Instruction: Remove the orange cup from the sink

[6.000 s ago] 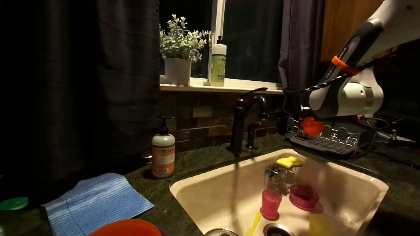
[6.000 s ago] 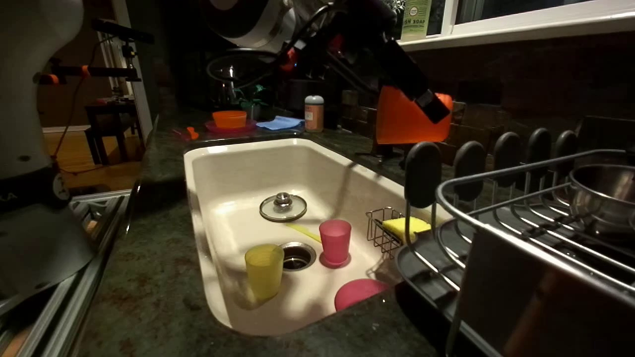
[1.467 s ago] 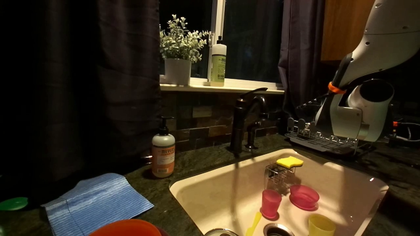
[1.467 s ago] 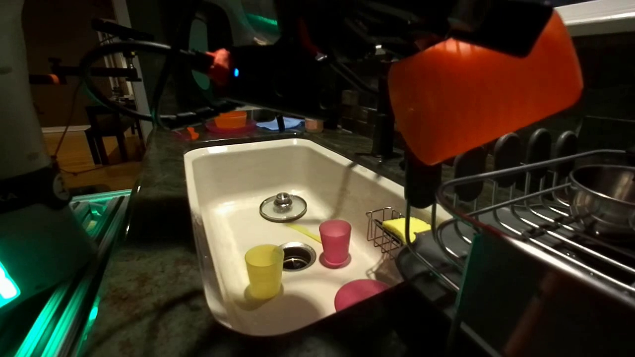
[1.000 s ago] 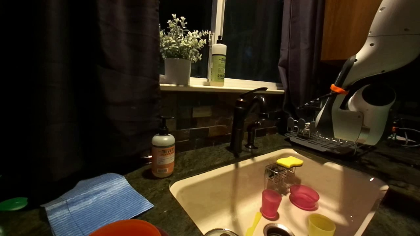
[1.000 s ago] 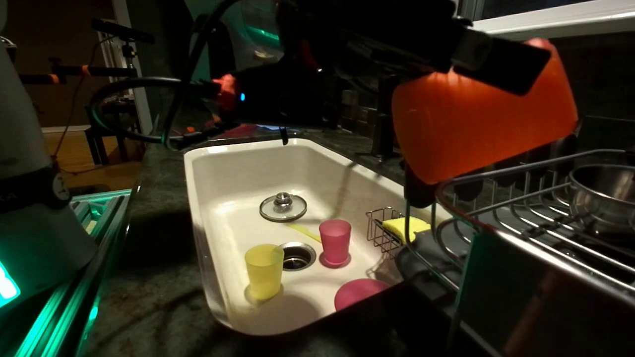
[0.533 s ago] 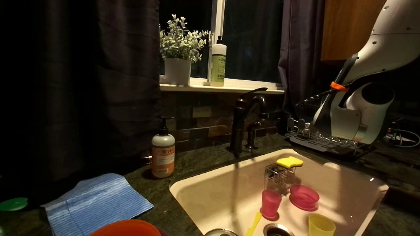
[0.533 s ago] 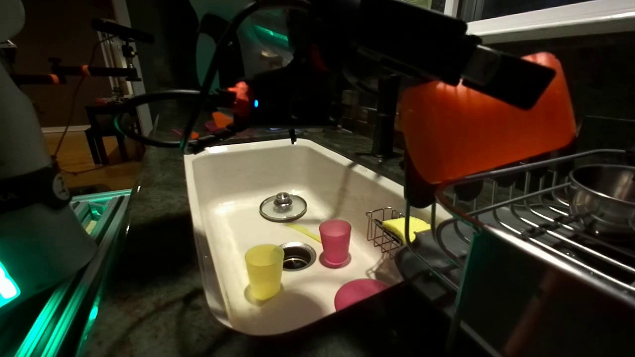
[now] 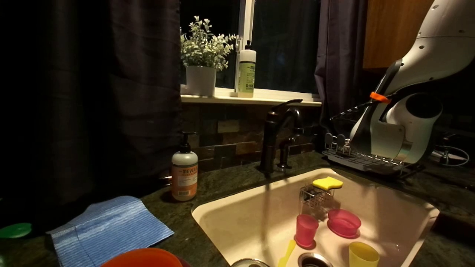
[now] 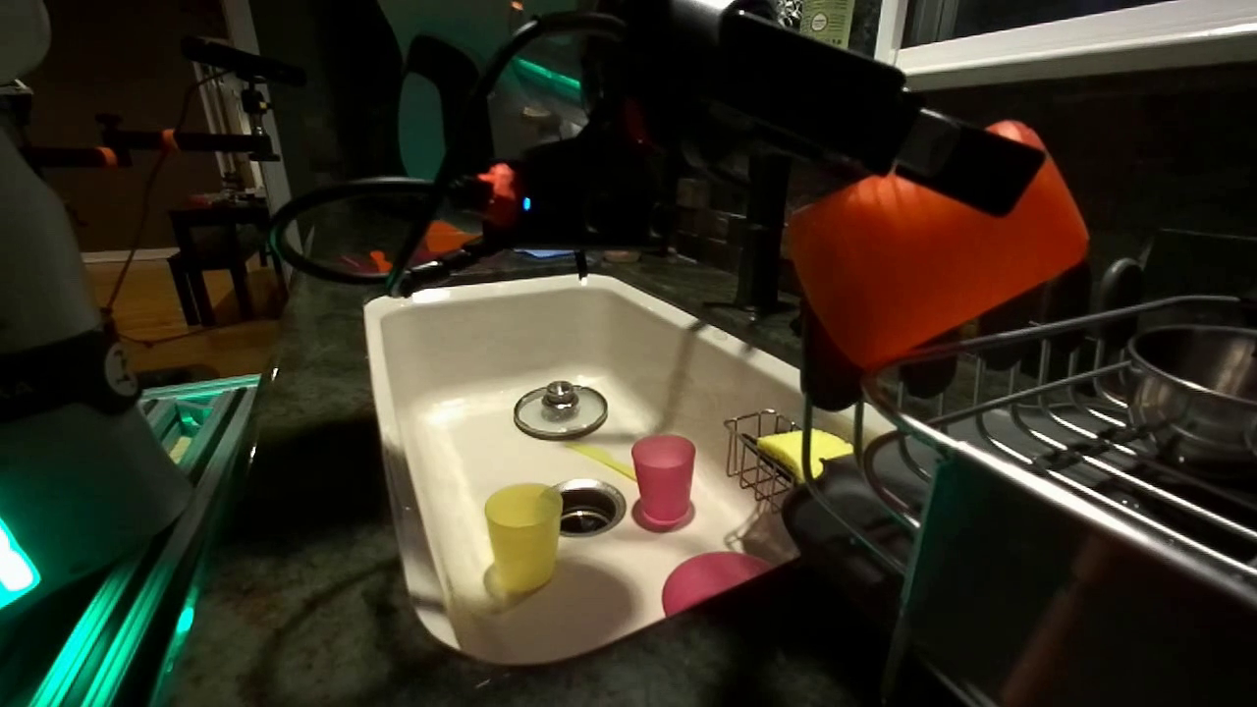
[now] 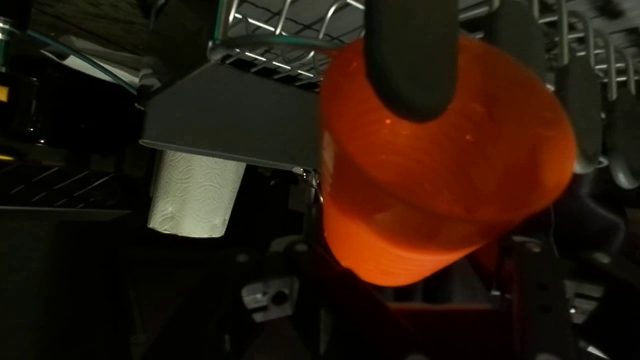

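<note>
The orange cup is tilted and held above the near edge of the dish rack, outside the sink. My gripper is shut on it; one dark finger presses its outer side and the other is hidden behind it. In the wrist view the cup fills the space between the fingers. A dark rack paddle overlaps the cup's mouth; I cannot tell if it is inside. The cream sink also shows in an exterior view, where the arm hides the cup.
The wire dish rack has upright paddles and a steel pot. In the sink are a yellow cup, pink cup, pink bowl and glass lid. The faucet stands behind the sink.
The cup has come from beyond the rack, near the faucet side, to over the rack edge. It then sank toward the rack and shifted slightly left in that exterior view.
</note>
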